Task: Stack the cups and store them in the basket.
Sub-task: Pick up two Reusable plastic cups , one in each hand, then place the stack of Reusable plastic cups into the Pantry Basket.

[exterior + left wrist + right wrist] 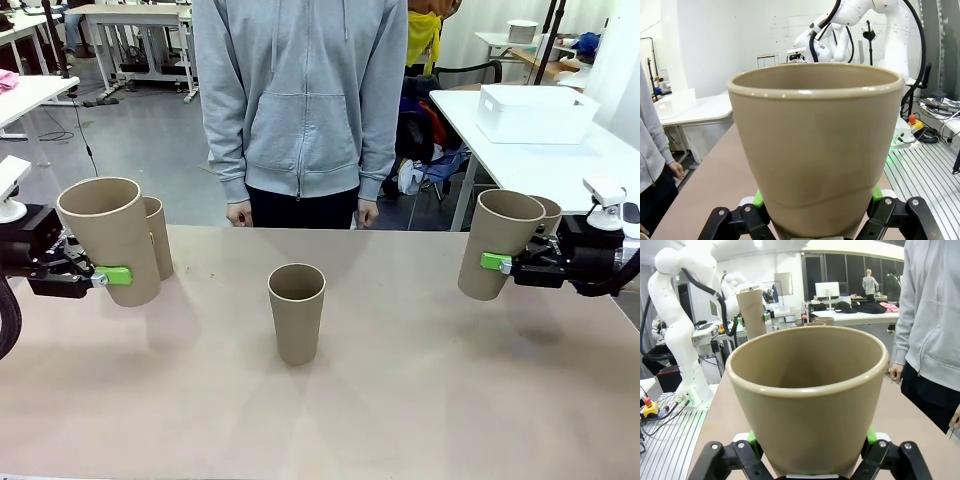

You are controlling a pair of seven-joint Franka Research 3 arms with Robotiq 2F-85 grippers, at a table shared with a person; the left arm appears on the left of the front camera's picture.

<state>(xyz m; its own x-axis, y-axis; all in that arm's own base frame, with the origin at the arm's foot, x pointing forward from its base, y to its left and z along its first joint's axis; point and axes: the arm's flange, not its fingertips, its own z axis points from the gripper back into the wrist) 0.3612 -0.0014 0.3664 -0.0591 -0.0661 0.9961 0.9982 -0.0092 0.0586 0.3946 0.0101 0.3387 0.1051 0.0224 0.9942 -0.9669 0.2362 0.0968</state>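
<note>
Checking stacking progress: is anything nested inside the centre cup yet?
No, the centre cup shows an open mouth with no cup in it.

The left claw point(112, 272) and the right claw point(497, 263) are black, with bright green pads and silver screws at the finger joints, and a white bracket sits above each wrist. The person point(300, 100) wears a grey zip hoodie with drawstrings and a front pocket, over dark trousers.

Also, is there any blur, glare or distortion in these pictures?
Front view: sharp, even light; soft shadows on the table by the middle cup. Left wrist view: wide angle swells the left cup; small glints on its rim. Right wrist view: right cup swollen likewise; glare at the top edge.
</note>
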